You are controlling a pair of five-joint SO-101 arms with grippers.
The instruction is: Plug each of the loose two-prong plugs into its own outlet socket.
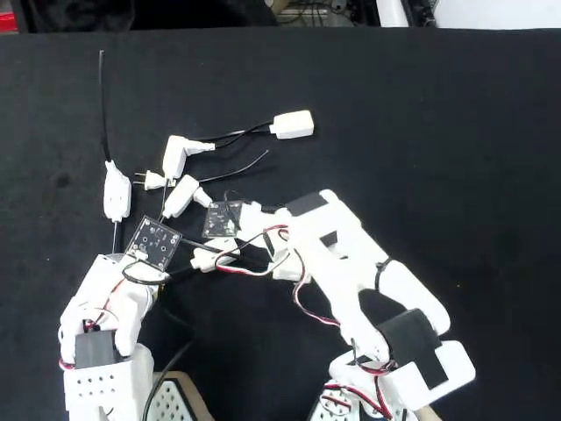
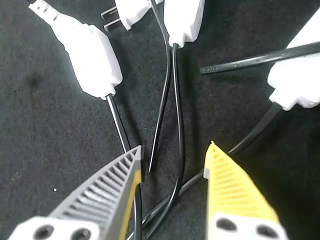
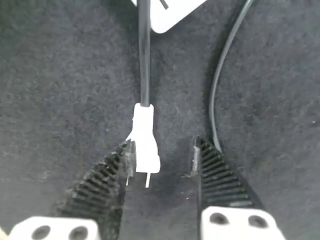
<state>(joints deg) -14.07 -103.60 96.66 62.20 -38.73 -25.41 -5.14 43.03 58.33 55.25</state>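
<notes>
Low over the black matte table (image 1: pixel 456 132), the white left arm (image 1: pixel 105 307), folded close to its base. On it, left jaws apart: one grey ribbed finger (image 2: pixel 102 195), one yellow finger (image 2: pixel 232 195), straddling a bundle of thin black cables (image 2: pixel 177 125), clamped on none. Just beyond the grey finger, a white oblong socket body (image 2: pixel 92 52); farther out, a white two-prong plug (image 2: pixel 131 9), prongs bare.

Bent across toward the left arm, the white right arm (image 1: pixel 351 263). On it, right jaws apart: black ribbed fingers (image 3: pixel 102 187) either side of a small flat white two-prong plug (image 3: pixel 145 150) lying on the table, prongs toward the wrist, against one finger, clear of the other. From that plug, a black cord (image 3: pixel 144 60) straight away from the jaws to a white block (image 3: pixel 172 12).
</notes>
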